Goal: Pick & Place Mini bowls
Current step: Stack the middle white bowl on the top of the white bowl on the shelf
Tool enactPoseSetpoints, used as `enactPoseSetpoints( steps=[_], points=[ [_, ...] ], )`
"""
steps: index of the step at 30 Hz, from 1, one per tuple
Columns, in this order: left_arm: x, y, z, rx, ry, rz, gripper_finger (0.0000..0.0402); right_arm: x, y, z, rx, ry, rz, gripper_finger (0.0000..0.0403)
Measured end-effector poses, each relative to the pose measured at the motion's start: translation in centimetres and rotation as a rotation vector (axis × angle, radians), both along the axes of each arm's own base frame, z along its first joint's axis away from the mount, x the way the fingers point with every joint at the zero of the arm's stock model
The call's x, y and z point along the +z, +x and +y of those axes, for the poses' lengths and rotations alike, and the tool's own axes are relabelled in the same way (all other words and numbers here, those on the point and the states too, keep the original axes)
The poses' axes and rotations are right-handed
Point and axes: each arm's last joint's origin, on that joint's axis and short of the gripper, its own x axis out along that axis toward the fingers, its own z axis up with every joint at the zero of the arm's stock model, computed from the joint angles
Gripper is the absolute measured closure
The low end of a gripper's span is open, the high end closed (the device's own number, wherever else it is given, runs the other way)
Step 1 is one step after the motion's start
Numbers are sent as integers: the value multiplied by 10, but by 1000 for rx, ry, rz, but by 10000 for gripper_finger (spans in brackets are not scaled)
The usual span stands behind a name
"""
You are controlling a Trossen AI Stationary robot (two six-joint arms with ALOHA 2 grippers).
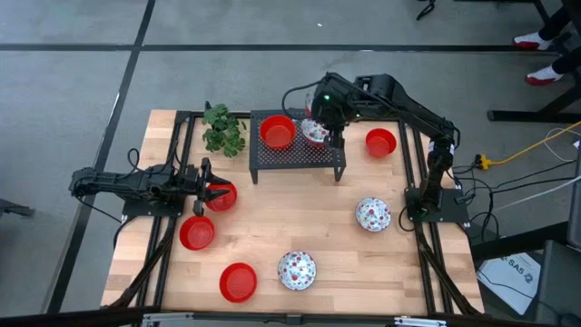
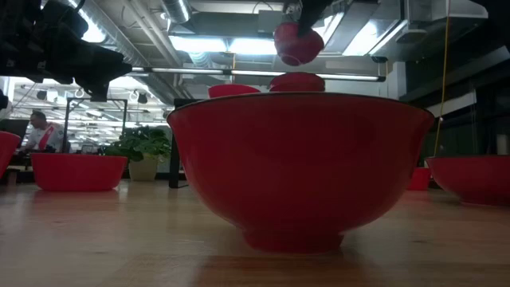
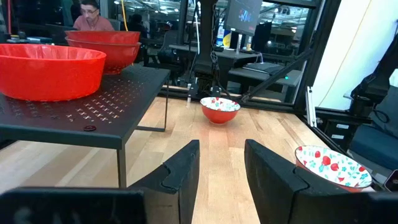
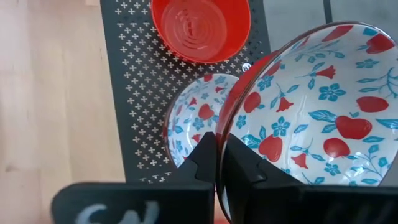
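A black perforated rack [image 1: 298, 156] stands at the table's far middle. On it sit a red mini bowl [image 1: 278, 132] and a patterned mini bowl [image 4: 186, 121]. My right gripper [image 4: 221, 146] hangs above the rack, shut on a second patterned bowl [image 4: 311, 118], white with red and blue flowers inside and red outside [image 2: 299, 44]. My left gripper [image 3: 221, 162] is at the table's left, level, open, with nothing between its fingers; a red bowl [image 1: 223, 196] lies on the table partly under it. My right gripper pinches the patterned bowl's rim [image 4: 225, 127], one finger on the red outer wall and one inside the bowl. The fingers slant down from above. The bowl is lifted clear and tilted, hanging over the patterned bowl on the rack.
Loose on the table are red bowls [image 1: 196, 232], [image 1: 238, 282], [image 1: 380, 142] and patterned bowls [image 1: 297, 270], [image 1: 373, 214]. A green plant [image 1: 222, 129] stands left of the rack. A person [image 3: 93, 15] sits in the room beyond the table.
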Motion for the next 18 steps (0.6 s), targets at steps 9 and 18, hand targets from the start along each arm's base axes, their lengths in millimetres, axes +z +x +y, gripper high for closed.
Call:
enactPoseSetpoints(
  steps=[9, 18],
  points=[
    [0, 0, 0, 0, 0, 0, 279, -2, 2, -1, -31, 22, -7, 390],
    [0, 0, 0, 0, 0, 0, 279, -17, 15, -3, -63, 58, 41, 390]
  ],
)
